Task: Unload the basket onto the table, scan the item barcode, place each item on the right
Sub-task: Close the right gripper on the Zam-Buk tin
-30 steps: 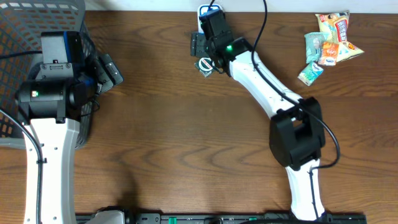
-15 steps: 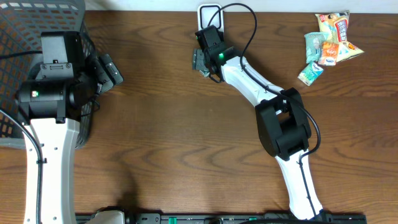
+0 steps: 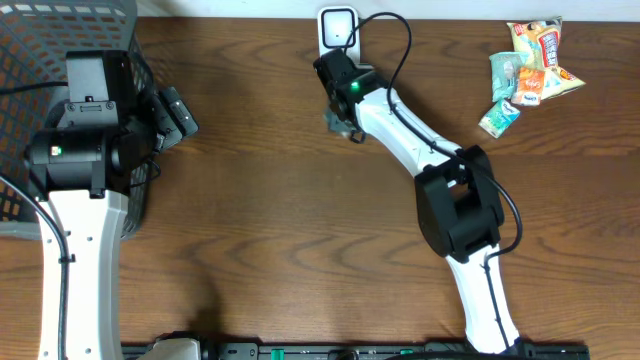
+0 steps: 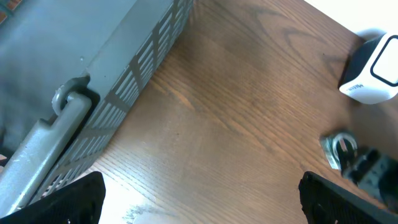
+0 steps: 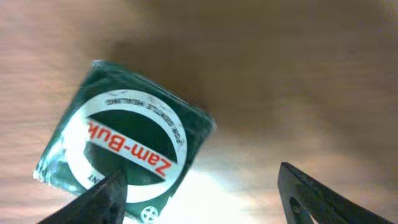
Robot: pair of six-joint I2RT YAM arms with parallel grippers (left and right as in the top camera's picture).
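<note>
Brown wooden desk (image 3: 260,200) carries the green Zam-Buk box (image 5: 124,140) near the white scanner (image 3: 338,27), where the right end effector (image 5: 202,183) hangs spread wide, one fingertip at the box's edge, gripping nothing, while the left end effector (image 4: 199,193) gapes empty beside the grey basket (image 4: 93,74).

Tally from the overhead view.
- Robot arms: two. The left arm (image 3: 85,210) is at the left of the frame, the right arm (image 3: 415,145) centre-right.
- Grey basket (image 3: 30,40): one, upper left.
- White scanner (image 3: 338,27): one, top centre.
- Green Zam-Buk box (image 5: 118,140): one.
- Snack packets (image 3: 525,65): one heap, upper right. About five, overlapping, so the exact number is unclear.
- Wooden table (image 3: 260,220): one.
</note>
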